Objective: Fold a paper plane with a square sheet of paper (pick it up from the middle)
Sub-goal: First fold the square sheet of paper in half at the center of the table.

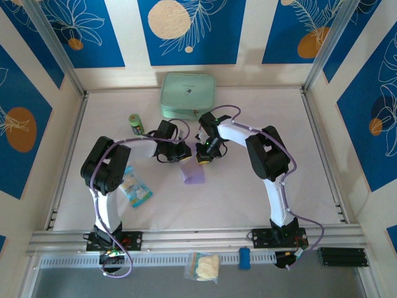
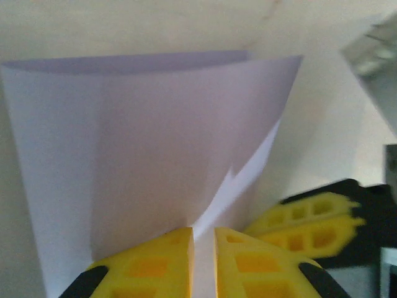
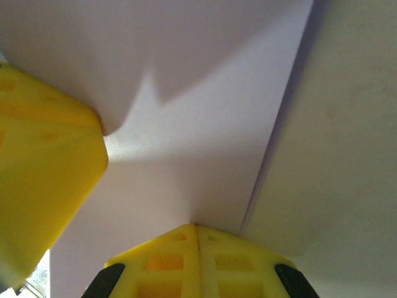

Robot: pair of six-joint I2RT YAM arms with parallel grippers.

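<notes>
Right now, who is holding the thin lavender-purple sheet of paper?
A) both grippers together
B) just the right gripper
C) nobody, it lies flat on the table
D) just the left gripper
B: just the right gripper has its yellow fingers pinched on the thin lavender-purple sheet of paper, which bends up between the two grippers.

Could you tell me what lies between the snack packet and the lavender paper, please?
Only bare table separates the snack packet from the sheet of paper, as the top external view shows.

left claw point(image 2: 203, 239) slightly open, right claw point(image 3: 196, 231) clamped
</notes>
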